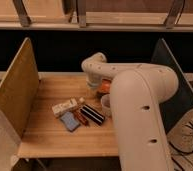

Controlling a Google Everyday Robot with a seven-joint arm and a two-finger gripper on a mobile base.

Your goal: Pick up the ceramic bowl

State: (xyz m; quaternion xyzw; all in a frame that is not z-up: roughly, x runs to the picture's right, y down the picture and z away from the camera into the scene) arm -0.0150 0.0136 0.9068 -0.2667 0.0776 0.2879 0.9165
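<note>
The ceramic bowl (105,86) shows only as an orange-red sliver lifted off the wooden table (55,135), mostly hidden behind my white arm (135,100). My gripper (96,84) is at the end of the arm, holding the bowl's rim above the table's middle back. A small pale cup (106,104) stands just in front of the bowl, partly hidden by the arm.
Several flat items lie in the table's middle: a pale box (65,107), a blue pad (69,121), a dark striped packet (92,114). A wooden side panel (15,90) stands on the left, a dark panel (170,60) on the right.
</note>
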